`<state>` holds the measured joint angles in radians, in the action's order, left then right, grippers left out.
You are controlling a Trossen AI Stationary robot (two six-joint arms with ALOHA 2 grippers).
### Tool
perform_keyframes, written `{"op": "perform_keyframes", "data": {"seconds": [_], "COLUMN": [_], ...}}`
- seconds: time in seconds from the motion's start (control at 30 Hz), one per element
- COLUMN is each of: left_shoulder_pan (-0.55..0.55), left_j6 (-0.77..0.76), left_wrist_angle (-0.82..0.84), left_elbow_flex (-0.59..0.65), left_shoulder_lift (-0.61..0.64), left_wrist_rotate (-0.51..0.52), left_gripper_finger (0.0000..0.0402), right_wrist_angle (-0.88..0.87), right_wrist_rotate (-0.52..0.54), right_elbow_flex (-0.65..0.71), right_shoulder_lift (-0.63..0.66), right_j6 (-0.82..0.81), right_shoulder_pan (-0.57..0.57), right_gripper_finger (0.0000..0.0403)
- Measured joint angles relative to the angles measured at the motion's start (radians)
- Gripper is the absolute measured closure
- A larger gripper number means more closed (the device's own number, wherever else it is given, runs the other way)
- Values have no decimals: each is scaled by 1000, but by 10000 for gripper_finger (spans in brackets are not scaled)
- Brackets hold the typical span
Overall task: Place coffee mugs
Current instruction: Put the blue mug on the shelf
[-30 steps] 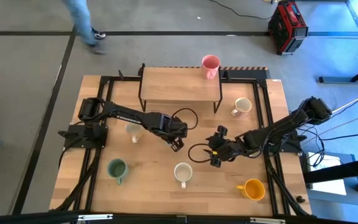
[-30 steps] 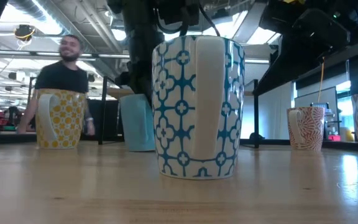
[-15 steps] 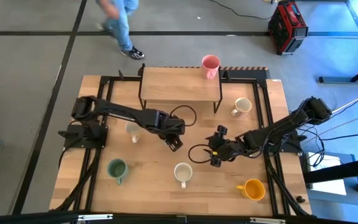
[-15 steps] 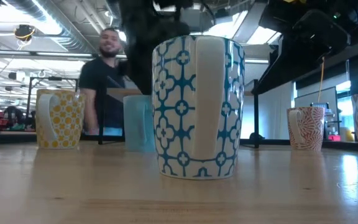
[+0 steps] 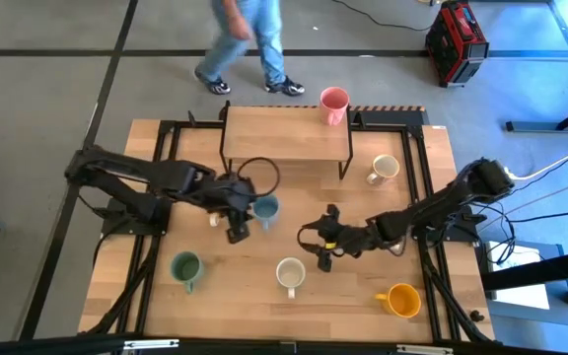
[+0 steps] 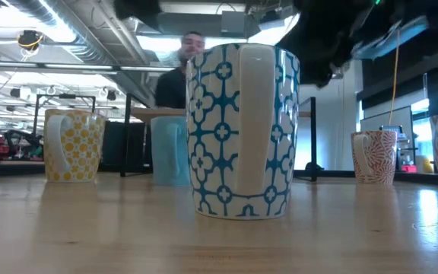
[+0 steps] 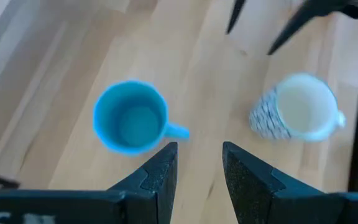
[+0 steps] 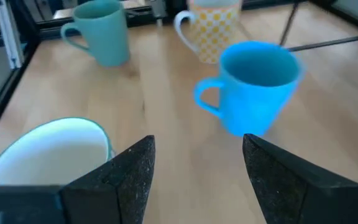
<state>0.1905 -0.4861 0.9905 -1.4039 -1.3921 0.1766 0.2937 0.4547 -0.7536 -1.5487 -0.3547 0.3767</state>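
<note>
You see the blue mug (image 5: pixel 264 208) and the white patterned mug (image 5: pixel 290 272) both empty, your left gripper (image 5: pixel 237 233) narrowly parted, your right gripper (image 5: pixel 321 258) wide, neither holding anything.

Blue-patterned mug (image 6: pixel 242 129) stands nearest; yellow-dotted mug (image 6: pixel 72 144) left; possibly a person (image 6: pixel 175 72) behind.

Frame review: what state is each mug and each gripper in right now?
blue mug: upright on the table, not held
pink mug: upright at the raised shelf's corner
green mug: upright on the table
orange mug: upright on the table
white mug: upright on the table
cream mug: upright on the table
left gripper: open, empty
right gripper: open, empty
</note>
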Motion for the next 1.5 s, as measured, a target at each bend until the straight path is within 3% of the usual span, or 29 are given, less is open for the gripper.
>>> {"op": "perform_keyframes", "data": {"seconds": [0.17,0.47,0.6,0.77,1.2,1.5], "left_shoulder_pan": [76,144,158,164,164,164], "left_j6": [-2,-84,-121,-139,-106,-106], "left_wrist_angle": [79,56,47,33,26,26], "left_elbow_flex": [47,239,307,331,334,334], "left_shoulder_lift": [120,335,399,431,450,449], "left_wrist_rotate": [88,106,123,138,146,148], "left_gripper_finger": [279,279,279,279,279,279], "right_wrist_angle": [76,78,76,33,-181,-130], "right_wrist_rotate": [-18,-136,-119,-35,-54,2], "right_elbow_flex": [-34,-165,-237,-325,-501,-514], "right_shoulder_lift": [-110,-264,-336,-402,-487,-544], "right_j6": [-33,-59,-81,-95,-319,-252], "right_shoulder_pan": [-53,-96,-96,-113,-130,-139], "right_gripper_finger": [171,171,171,171,171,171]}}
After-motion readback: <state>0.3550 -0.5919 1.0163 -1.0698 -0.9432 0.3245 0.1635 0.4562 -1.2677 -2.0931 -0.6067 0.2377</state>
